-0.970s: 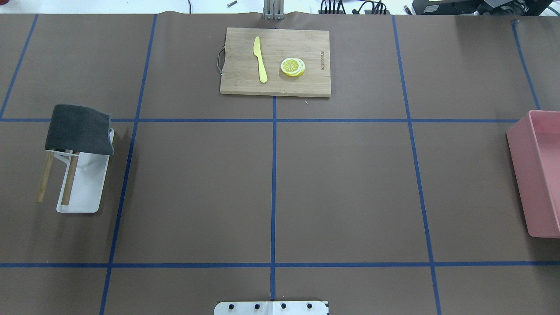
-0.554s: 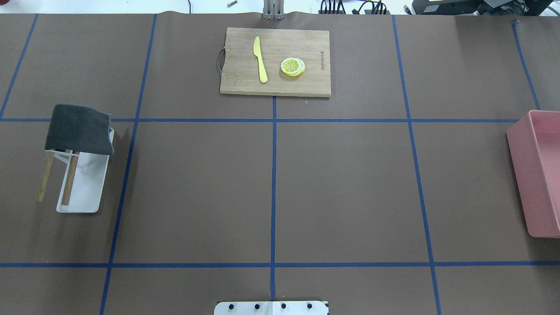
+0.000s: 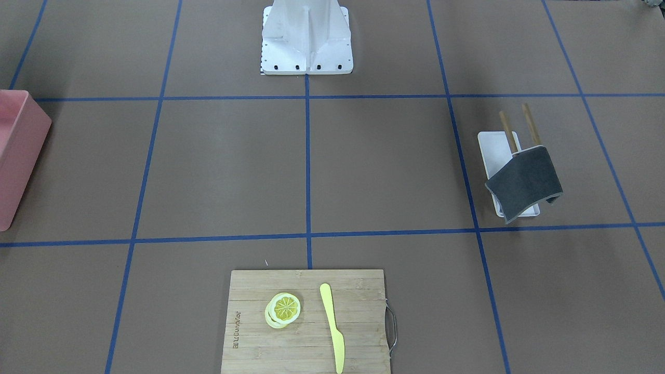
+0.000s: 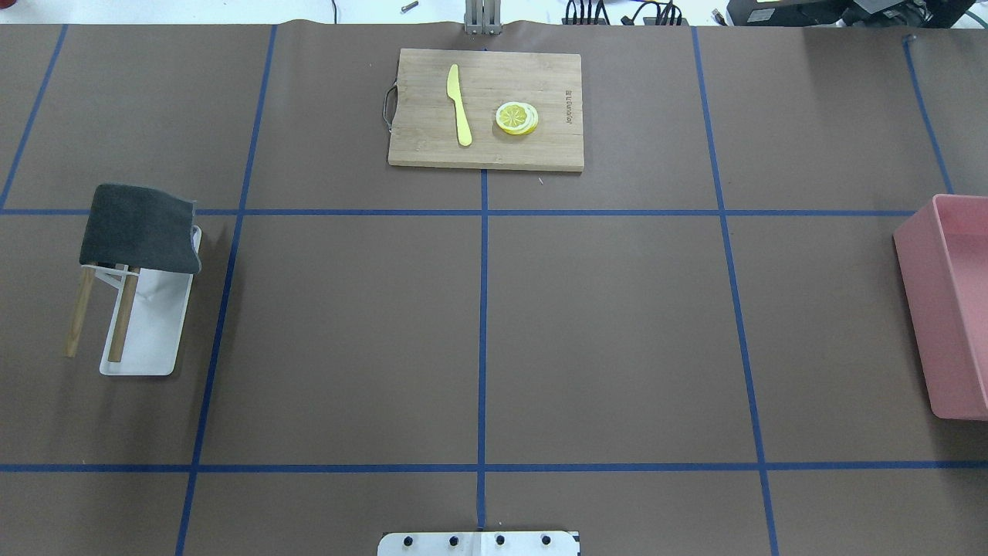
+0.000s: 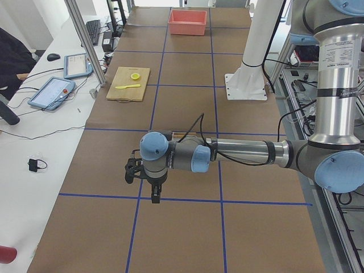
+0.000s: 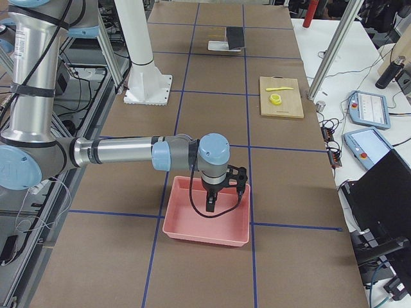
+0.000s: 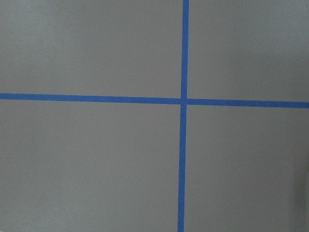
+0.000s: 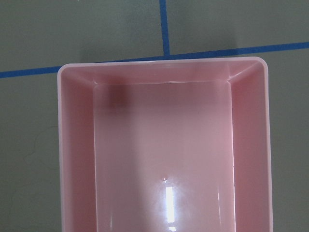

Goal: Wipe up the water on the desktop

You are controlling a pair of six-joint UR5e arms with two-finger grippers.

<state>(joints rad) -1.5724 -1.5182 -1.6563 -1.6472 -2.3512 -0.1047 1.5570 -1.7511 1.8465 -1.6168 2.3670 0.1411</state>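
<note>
Tabletop [image 3: 223,166]: brown, gridded with blue tape. White robot base [image 3: 306,41] stands midway along the robot-side edge. Bamboo cutting board [image 3: 358,291] lies at the middle of the operators' edge, carrying stacked lemon slices [image 3: 283,309] and a yellow knife [image 3: 332,324], set apart. Pink bin [image 3: 18,156] sits at the robot's-right end. Near the robot's-left end, a dark grey cloth [image 3: 524,182] drapes over a wooden rack [image 3: 531,124] on a white tray [image 3: 496,150].

White side bench [image 5: 62,116] with tablets [image 5: 52,92], aluminium post [image 5: 86,42] alongside
</note>
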